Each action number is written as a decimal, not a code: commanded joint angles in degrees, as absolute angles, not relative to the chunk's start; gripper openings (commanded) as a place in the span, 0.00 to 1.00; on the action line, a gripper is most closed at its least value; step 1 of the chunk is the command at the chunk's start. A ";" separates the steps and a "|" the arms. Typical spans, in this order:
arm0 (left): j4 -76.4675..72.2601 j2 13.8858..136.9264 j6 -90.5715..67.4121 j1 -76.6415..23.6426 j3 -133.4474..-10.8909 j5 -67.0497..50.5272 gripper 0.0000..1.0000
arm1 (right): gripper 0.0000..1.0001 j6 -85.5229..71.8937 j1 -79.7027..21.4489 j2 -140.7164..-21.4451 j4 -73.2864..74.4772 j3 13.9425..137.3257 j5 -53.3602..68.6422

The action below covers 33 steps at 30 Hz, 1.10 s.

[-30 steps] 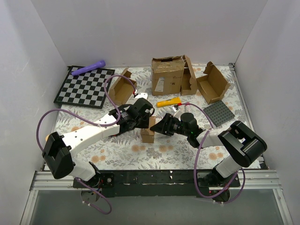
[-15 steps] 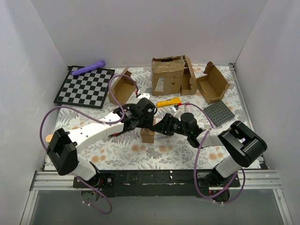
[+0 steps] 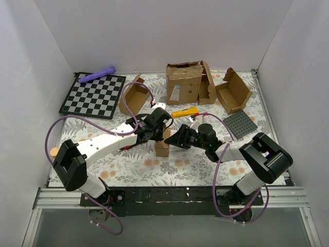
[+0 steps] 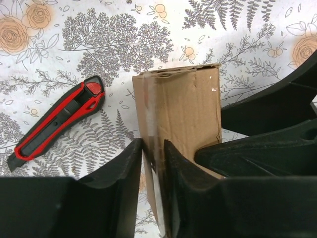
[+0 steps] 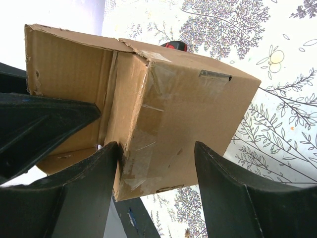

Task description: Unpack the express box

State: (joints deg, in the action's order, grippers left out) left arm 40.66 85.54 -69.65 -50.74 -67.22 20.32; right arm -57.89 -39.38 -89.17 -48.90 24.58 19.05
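The express box (image 3: 162, 144), a small brown cardboard box with clear tape along its edges, stands in the middle of the floral mat. It also shows in the left wrist view (image 4: 181, 119) and the right wrist view (image 5: 188, 109). My left gripper (image 3: 160, 135) comes from the left, and its jaws (image 4: 153, 145) are pinched shut on the box's taped top edge. My right gripper (image 3: 174, 141) holds the box from the right with its jaws (image 5: 156, 154) closed on it. One finger (image 5: 94, 178) touches the box corner; the other finger (image 5: 233, 188) presses on the opposite side.
A red and black utility knife (image 4: 54, 124) lies on the mat just left of the box. Behind are a chessboard (image 3: 92, 95), a purple tube (image 3: 97, 75), a large labelled carton (image 3: 183, 82), two open mailer boxes (image 3: 133, 95) (image 3: 234, 91), a yellow tool (image 3: 184, 112) and a grey baseplate (image 3: 239, 124).
My left arm has swung its wrist a little to the right and onto the box's top edge. The right arm and the box have stayed put.
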 commanded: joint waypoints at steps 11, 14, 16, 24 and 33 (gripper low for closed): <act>38.85 80.34 -68.64 -50.62 -65.30 20.92 0.00 | 0.74 -52.30 -39.02 -86.05 -41.31 24.87 18.28; 38.76 79.02 -68.55 -50.62 -65.21 21.35 0.00 | 0.77 -51.59 -39.02 -84.82 -39.91 24.87 17.93; 38.85 78.58 -68.47 -50.62 -65.48 21.71 0.00 | 0.79 -51.24 -38.94 -84.12 -38.77 25.05 17.32; 41.48 77.17 -67.15 -50.62 -68.29 24.52 0.00 | 0.80 -49.48 -38.58 -81.48 -35.51 25.05 16.09; 42.80 75.15 -68.12 -50.62 -69.34 24.61 0.00 | 0.79 -49.13 -37.71 -79.28 -34.10 22.94 15.91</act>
